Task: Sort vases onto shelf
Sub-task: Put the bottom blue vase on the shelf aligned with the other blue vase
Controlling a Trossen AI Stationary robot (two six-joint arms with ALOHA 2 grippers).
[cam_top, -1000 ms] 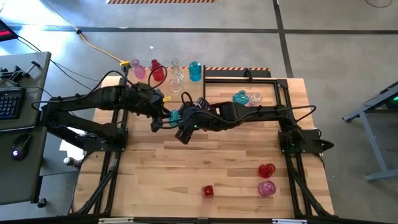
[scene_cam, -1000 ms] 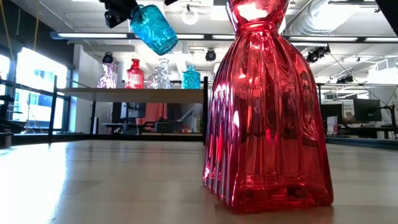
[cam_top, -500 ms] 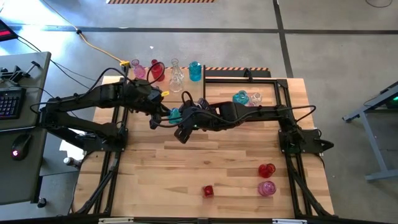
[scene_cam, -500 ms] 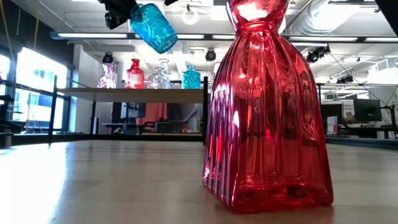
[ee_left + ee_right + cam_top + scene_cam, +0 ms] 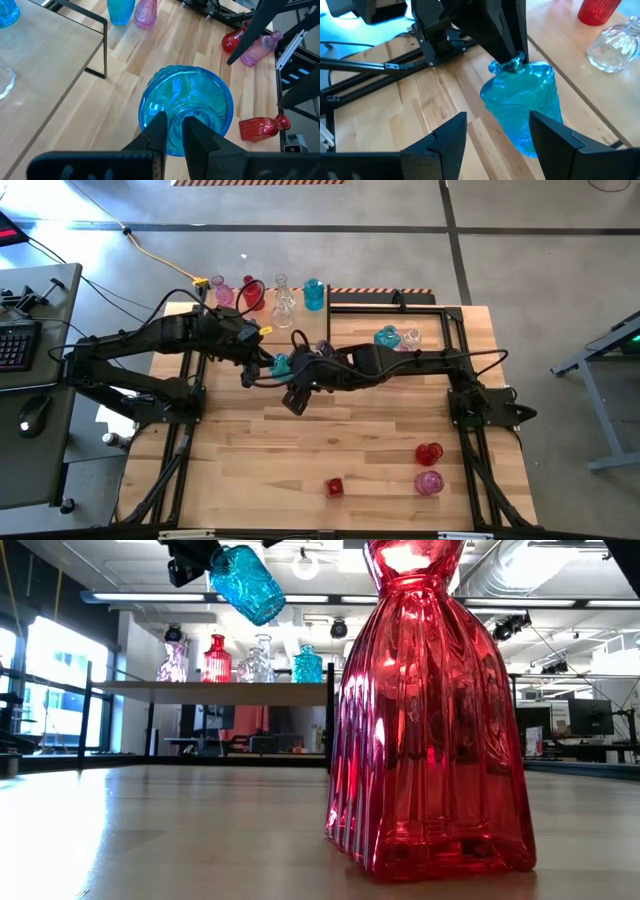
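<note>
left gripper (image 5: 172, 131) clamped on neck of teal vase (image 5: 187, 107), held above table | right gripper (image 5: 495, 132) spread, nothing grasped

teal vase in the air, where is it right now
In the high view the teal vase hangs mid-table, gripped by the left pincer, beside the open right pincer.

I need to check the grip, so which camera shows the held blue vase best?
The right wrist view: the blue vase hangs by its neck from the left gripper. Left wrist view shows its body, low view its side, high view a speck.
</note>
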